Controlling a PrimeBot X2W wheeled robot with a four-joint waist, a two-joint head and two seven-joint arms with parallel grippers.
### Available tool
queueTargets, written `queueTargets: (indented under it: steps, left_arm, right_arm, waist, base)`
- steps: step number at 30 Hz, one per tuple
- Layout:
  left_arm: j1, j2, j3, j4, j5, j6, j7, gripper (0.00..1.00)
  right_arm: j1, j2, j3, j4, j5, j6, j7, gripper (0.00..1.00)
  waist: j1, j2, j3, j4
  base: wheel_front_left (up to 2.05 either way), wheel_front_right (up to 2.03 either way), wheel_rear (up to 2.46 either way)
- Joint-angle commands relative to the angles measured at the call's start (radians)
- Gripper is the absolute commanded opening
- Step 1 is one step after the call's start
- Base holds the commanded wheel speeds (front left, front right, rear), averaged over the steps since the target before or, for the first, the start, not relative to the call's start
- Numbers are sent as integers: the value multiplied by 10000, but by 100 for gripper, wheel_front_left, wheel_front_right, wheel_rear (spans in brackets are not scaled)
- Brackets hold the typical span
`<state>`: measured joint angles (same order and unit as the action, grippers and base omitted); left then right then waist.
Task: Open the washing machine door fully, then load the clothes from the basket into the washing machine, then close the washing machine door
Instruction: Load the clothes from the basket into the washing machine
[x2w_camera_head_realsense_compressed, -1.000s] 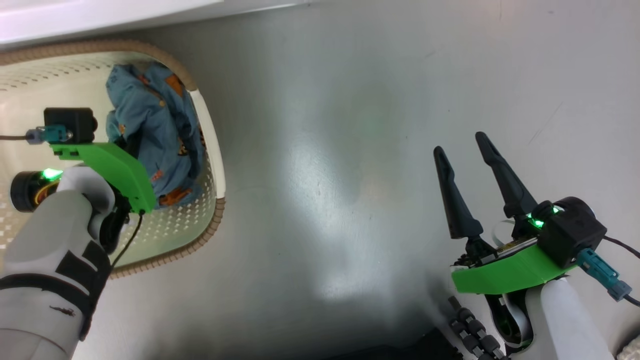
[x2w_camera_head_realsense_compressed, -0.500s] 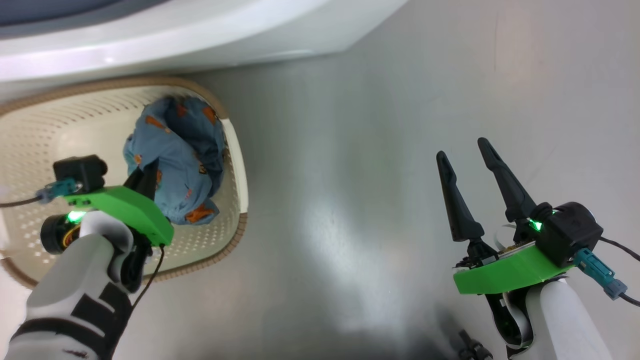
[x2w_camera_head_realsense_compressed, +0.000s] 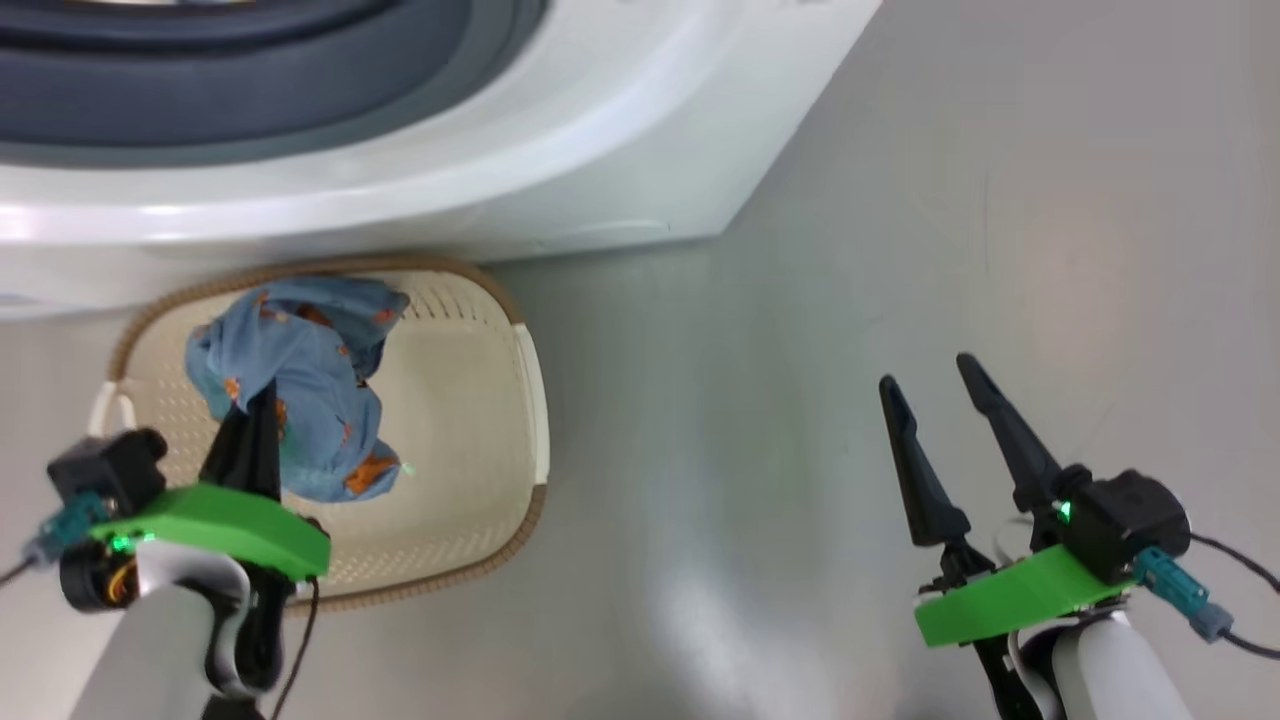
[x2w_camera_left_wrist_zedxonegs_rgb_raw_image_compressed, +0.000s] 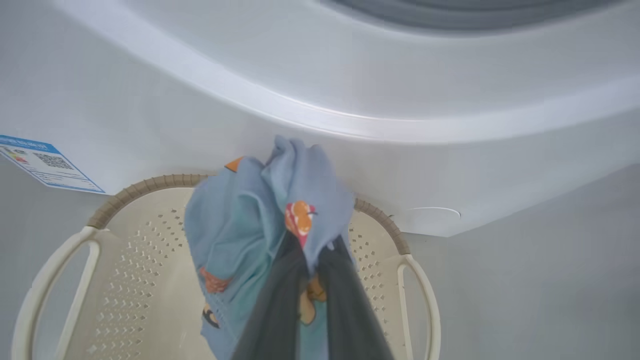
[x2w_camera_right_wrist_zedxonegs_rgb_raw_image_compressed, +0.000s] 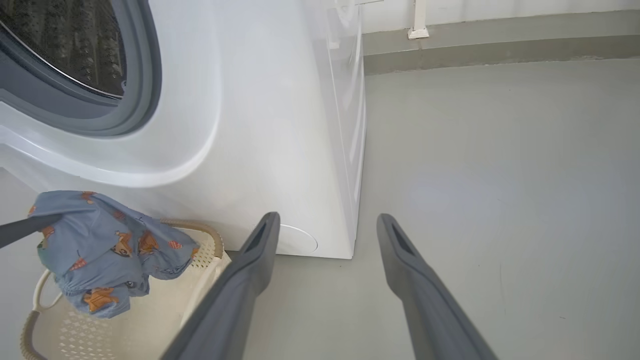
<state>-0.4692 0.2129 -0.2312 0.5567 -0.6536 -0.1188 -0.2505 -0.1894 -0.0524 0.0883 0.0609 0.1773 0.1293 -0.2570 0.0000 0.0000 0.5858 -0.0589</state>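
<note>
**Left gripper holding a garment over the basket, in front of the washing machine**

At the left of the head view, the left gripper (x2w_camera_head_realsense_compressed: 255, 415) is clenched on a garment (x2w_camera_head_realsense_compressed: 310, 380) of light blue cloth with orange cartoon prints. In the left wrist view the two dark fingers (x2w_camera_left_wrist_zedxonegs_rgb_raw_image_compressed: 350, 300) lie close together, with a fold of the cloth pinched between them and more cloth bunched above their tips. Seen from the right wrist, the garment hangs from that grip in a loose bundle, its lower folds over the opening of the basket (x2w_camera_head_realsense_compressed: 450, 500).

The basket is cream plastic with perforated sides, a brown woven-look rim and pale side handles. It stands on the floor (x2w_camera_head_realsense_compressed: 900, 250), just in front of the washing machine (x2w_camera_head_realsense_compressed: 560, 170). What shows of the basket's inside beside the garment is bare.

The machine's white front runs across the top of the head view, with the grey gasket (x2w_camera_head_realsense_compressed: 250, 90) ringing its mouth. The steel drum (x2w_camera_right_wrist_zedxonegs_rgb_raw_image_compressed: 75, 45) shows inside the gasket. A blue label (x2w_camera_left_wrist_zedxonegs_rgb_raw_image_compressed: 45, 162) sits low on the front at one side, a round filter cap (x2w_camera_left_wrist_zedxonegs_rgb_raw_image_compressed: 432, 215) near the bottom corner at the other.

At the right, well apart from basket and machine, the right gripper (x2w_camera_head_realsense_compressed: 928, 374) hangs over bare grey floor, its fingers spread and nothing between them.
</note>
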Motion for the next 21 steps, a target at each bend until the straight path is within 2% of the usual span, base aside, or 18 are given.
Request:
queueTargets:
  steps: [1,8,21]
  left_arm:
    - [631,113,774,-711,509,55,-111,0]
    - [1728,-529,1943,-2267,1738,14,-112,0]
    - [3345,-1206,3110,-4426,3362,-76,-112,0]
  right_arm:
    - [435,22,266,-86,-99,14,-48,100]
    - [864,22,198,167,-132,14,-48,100]
    - [1558,22,179,304,-99,14,-48,100]
  waist:
    - [0,0,-1016,255]
    - [0,0,-2094,450]
    - [0,0,-3760,596]
  base:
    - [0,0,0]
    - [0,0,0]
    - [0,0,0]
